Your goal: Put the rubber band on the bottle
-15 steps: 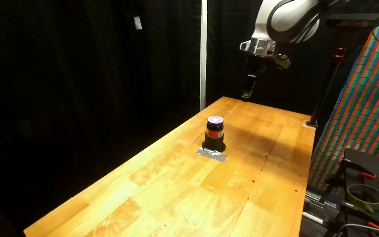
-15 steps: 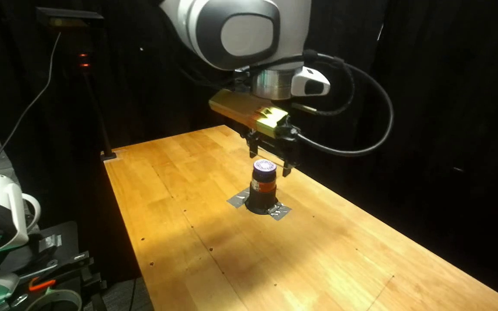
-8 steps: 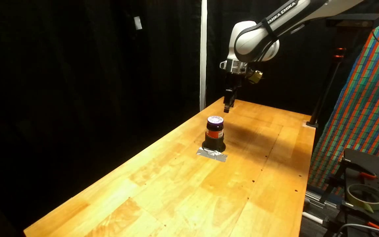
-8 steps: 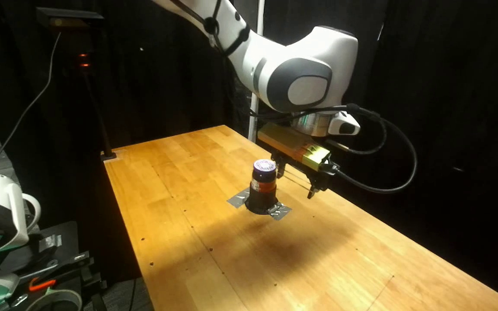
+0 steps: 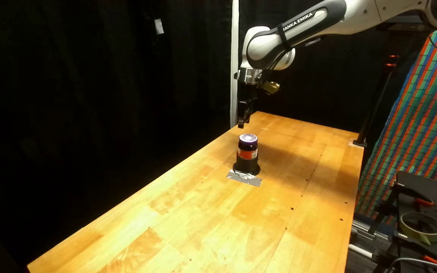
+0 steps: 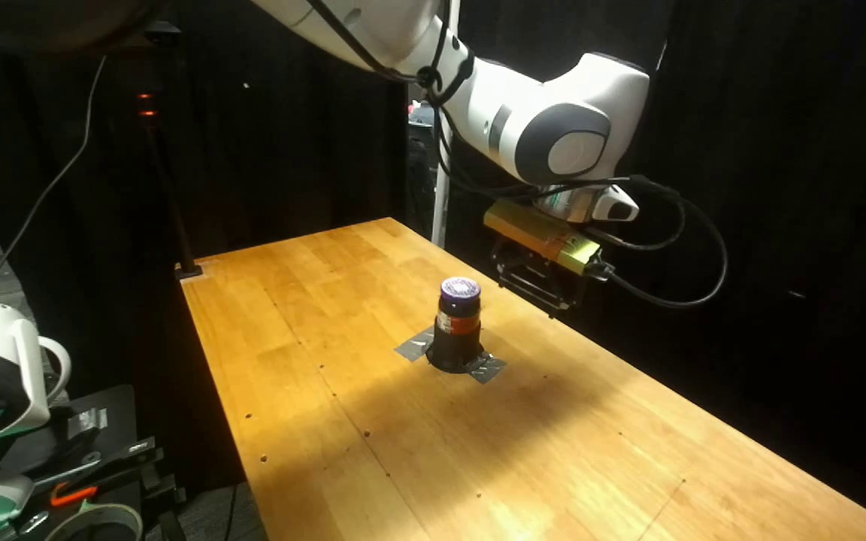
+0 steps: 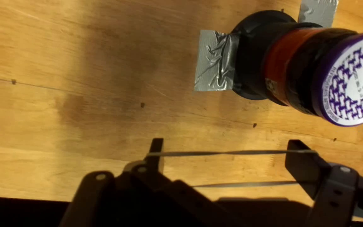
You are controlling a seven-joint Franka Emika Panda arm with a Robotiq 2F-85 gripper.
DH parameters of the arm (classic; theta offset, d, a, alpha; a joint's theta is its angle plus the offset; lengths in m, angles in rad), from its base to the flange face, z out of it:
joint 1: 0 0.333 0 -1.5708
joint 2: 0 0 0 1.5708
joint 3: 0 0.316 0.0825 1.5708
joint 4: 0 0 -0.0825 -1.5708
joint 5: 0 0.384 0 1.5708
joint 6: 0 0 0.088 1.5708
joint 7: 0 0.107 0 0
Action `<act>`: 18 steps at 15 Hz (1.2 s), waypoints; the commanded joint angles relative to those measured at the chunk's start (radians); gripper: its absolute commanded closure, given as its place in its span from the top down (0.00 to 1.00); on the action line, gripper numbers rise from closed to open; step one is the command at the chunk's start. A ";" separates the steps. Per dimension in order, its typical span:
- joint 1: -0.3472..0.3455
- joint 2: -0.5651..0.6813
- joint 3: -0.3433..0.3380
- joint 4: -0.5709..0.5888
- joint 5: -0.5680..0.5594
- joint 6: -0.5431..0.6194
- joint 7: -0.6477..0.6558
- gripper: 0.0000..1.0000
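The bottle (image 5: 247,154) is small and dark, with an orange-red label and a purple-rimmed white lid. It stands upright in a black holder (image 6: 454,349) taped to the table, and shows in both exterior views. In the wrist view the bottle (image 7: 287,64) is at the upper right. My gripper (image 7: 225,146) is open, with the rubber band (image 7: 247,152) stretched around its two fingers in two strands. In an exterior view the gripper (image 6: 531,295) hangs right of the bottle, apart from it and near the table's long edge. In an exterior view the gripper (image 5: 242,123) appears behind the bottle, above lid height.
Silver tape (image 7: 216,61) holds the holder's base to the wooden table (image 5: 218,223). A black post (image 5: 372,98) stands at a far table corner. A side bench with a tape roll (image 5: 422,227) and clamps is beside the table. Black curtains surround the scene.
The arm has swung toward the table's long edge, to the left in one exterior view and to the right in another. The gripper dropped. Bottle and holder have not moved.
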 commanded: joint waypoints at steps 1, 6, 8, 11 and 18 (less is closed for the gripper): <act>0.011 0.116 0.027 0.244 -0.021 -0.196 -0.002 1.00; 0.052 0.197 0.024 0.408 -0.019 -0.370 0.060 1.00; 0.068 0.221 0.022 0.444 -0.018 -0.405 0.089 1.00; 0.094 0.256 0.014 0.484 -0.021 -0.409 0.150 1.00; 0.144 0.272 -0.031 0.490 -0.080 -0.414 0.291 1.00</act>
